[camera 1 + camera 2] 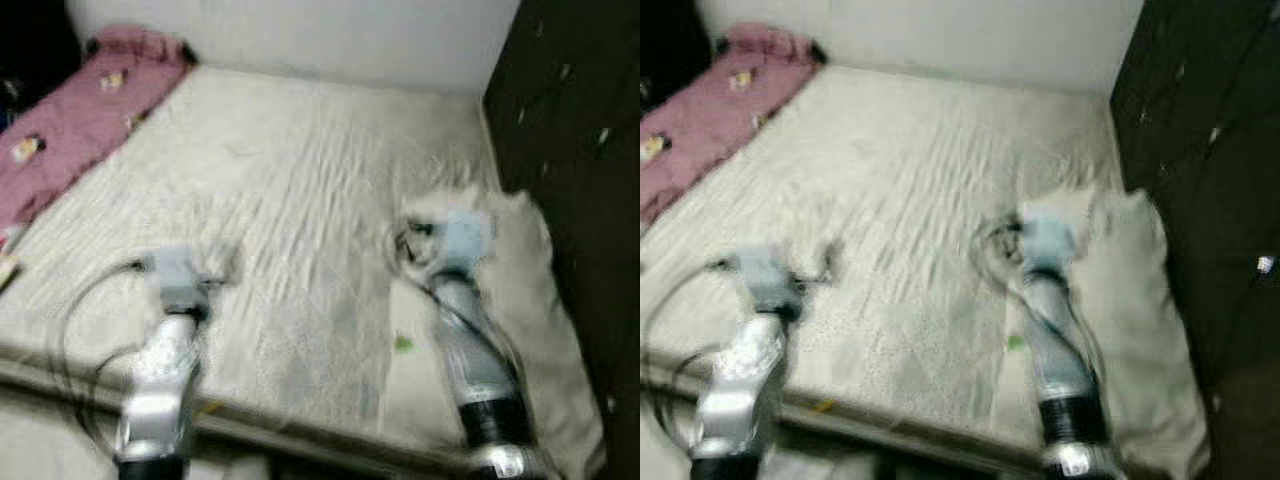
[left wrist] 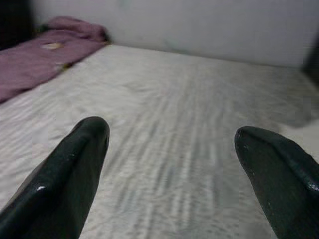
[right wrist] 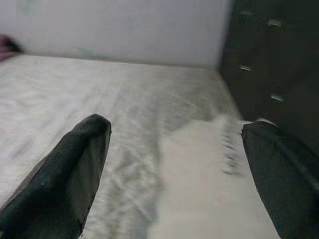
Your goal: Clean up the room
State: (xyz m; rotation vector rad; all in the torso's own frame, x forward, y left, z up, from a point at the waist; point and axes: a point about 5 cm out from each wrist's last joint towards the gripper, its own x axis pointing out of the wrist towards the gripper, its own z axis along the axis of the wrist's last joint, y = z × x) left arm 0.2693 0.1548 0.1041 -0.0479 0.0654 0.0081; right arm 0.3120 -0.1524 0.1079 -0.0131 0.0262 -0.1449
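A bed with a wrinkled cream sheet [image 1: 300,170] lies before me, and both eye views are blurred. A pink blanket [image 1: 80,110] is bunched along its far left side. A white pillow [image 1: 525,290] rests on the bed's right side. My left gripper [image 2: 172,134] hovers open over the sheet near the front left, holding nothing. Over the pillow's [image 3: 209,169] inner edge, my right gripper [image 3: 177,129] stands open with nothing between its fingers.
A dark padded headboard stands close along the bed's right side. A pale wall [image 1: 330,35] runs behind the bed. A small green scrap [image 1: 404,344] lies on the pillow near the right arm. The bed's front edge [image 1: 260,425] is just below the arms.
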